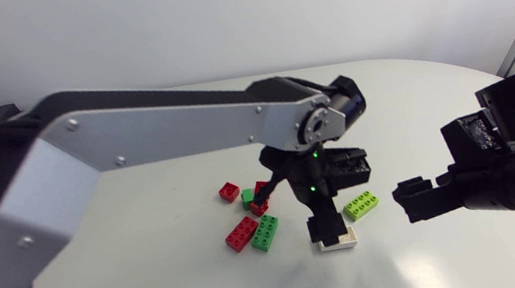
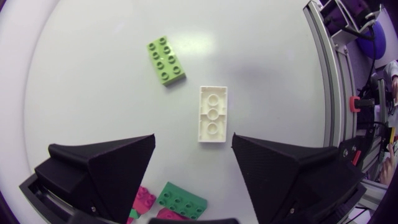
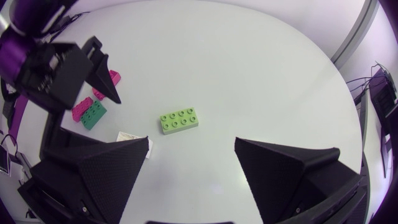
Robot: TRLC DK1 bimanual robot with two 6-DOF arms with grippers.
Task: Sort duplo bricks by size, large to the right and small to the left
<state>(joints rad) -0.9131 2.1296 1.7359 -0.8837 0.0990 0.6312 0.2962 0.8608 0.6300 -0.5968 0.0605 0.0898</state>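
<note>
**Left gripper**: fingers wide apart, holding nothing. It hangs low over the counter, past the middle toward the right side.

**White brick**: flat on the counter, just ahead of the gap between the left fingers. The wrist view shows no contact with either finger. It lies studs down, with the hollow underside and its three tubes facing up. Its long walls run in line with the fingers, so closing would bear across the narrow width.

**Lime brick**: studs up, beyond the white brick and apart from it, slightly askew. Both look to be the large size.

**Right gripper**: fingers wide apart, empty, held over the right side of the counter with the lime brick ahead of it.

**Other stock:** a red brick and a green brick lie side by side near the middle. The small bricks lie close behind them.

**Handling assessment:**
- The white brick is judged to be hard moulded plastic: light, stiff and not fragile.
- Its side walls are smooth, so it is somewhat slippery.
- The best hold is on the two long walls at mid-length, with the fingers low enough to bear on the full wall height.
- Being light, it is likely to skid or twist if one finger lands first, so the gap should be centred over it before closing.
- The hollow shell should take firm pressure without harm.
</note>
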